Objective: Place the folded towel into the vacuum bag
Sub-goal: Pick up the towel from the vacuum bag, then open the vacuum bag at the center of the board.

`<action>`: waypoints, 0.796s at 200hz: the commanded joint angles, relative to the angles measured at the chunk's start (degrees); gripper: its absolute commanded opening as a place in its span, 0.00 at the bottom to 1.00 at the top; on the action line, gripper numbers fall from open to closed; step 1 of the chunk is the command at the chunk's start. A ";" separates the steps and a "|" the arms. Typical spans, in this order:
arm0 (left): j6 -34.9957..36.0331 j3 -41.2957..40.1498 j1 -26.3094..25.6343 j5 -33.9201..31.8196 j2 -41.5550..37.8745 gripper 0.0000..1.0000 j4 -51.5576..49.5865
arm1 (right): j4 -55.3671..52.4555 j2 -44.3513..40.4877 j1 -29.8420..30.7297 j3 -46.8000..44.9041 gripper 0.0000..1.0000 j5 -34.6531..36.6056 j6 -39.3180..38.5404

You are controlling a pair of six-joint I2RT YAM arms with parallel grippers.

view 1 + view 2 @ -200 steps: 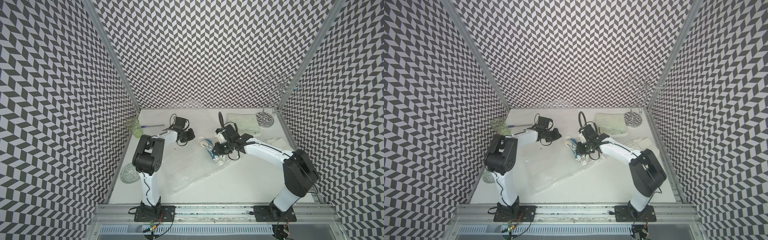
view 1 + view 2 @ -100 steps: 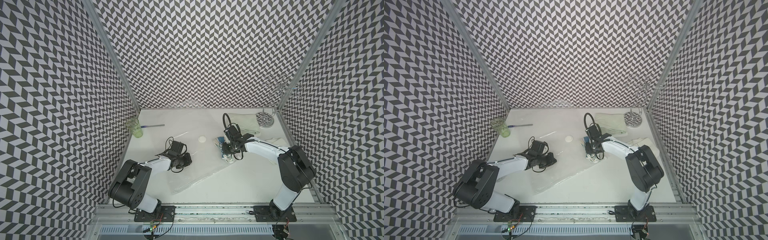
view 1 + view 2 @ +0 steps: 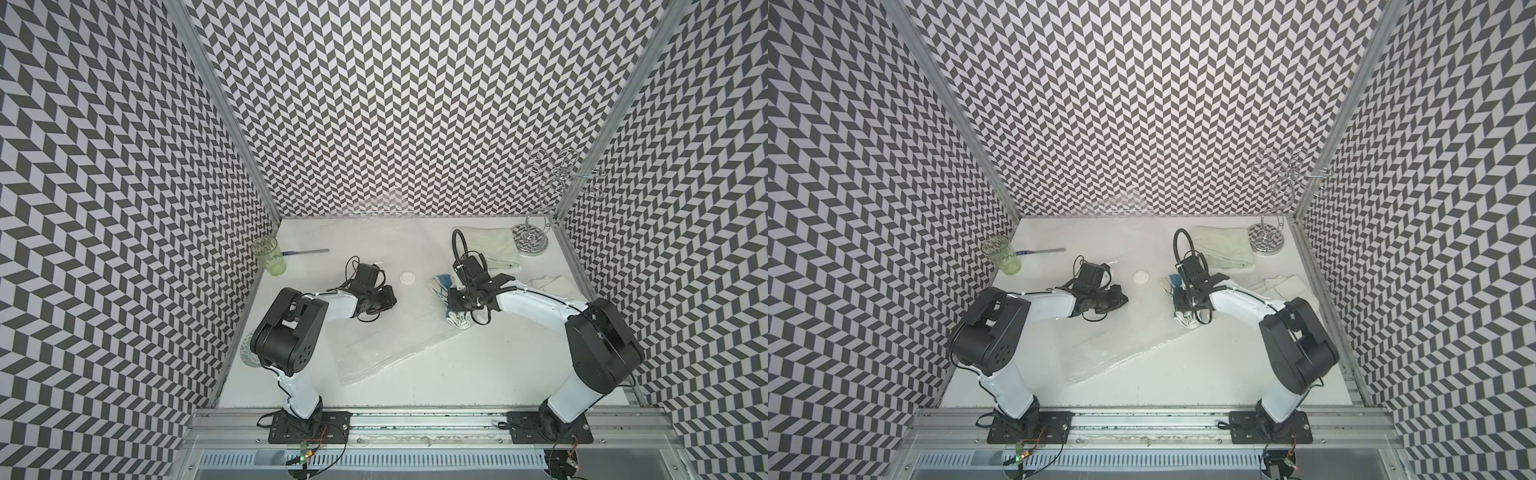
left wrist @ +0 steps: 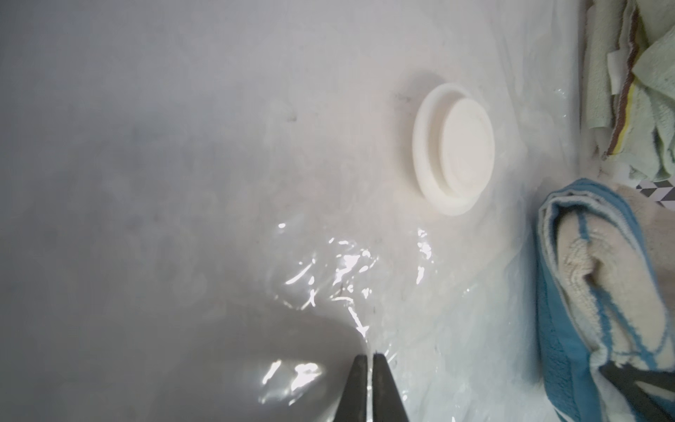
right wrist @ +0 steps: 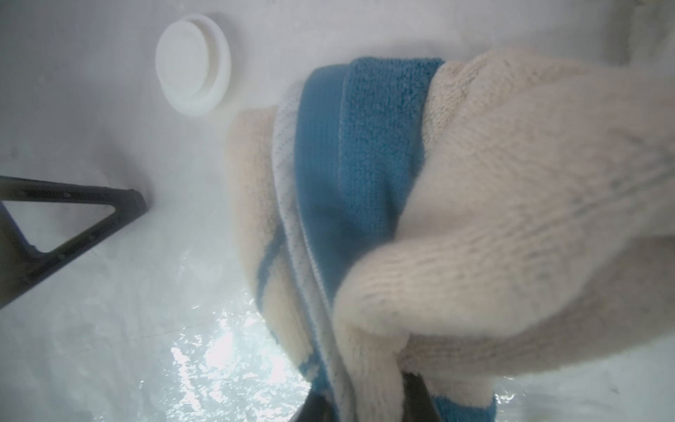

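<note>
Both top views look steeply down from high above the front rail, taking in the whole table from nearly the same spot. Each wrist camera sits very close over the vacuum bag; both share the white valve and the folded towel.

Free room and obstacles:

- Front strip: bare table between bag and rail. It is open from side to side.
- Centre: the bag lies flat and slantwise. Its valve stands proud in the gap between left gripper and right gripper.
- Right of gap: towel hangs from the right gripper, its low end at the bag's edge.
- Back right corner: crowded by green towel, wire stand and white cloth.
- Back left: cup with a utensil just beside it.
- Left edge: glass dish, half hidden behind left arm.
- Back centre: covered by the clear bag, up to the back wall.
</note>
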 commanded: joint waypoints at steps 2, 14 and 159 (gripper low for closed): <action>5.22 1.85 -0.54 -1.74 -5.29 0.15 -11.79 | -3.57 -3.46 -0.33 4.38 0.03 -2.09 -0.82; 7.58 4.15 -2.10 -1.76 -9.27 0.24 -16.29 | -4.32 -6.17 -0.32 5.12 0.03 -2.83 -0.30; 20.58 13.00 -33.82 -26.95 -3.27 0.81 -42.89 | -3.32 -20.36 -7.97 -3.12 0.03 -10.17 2.27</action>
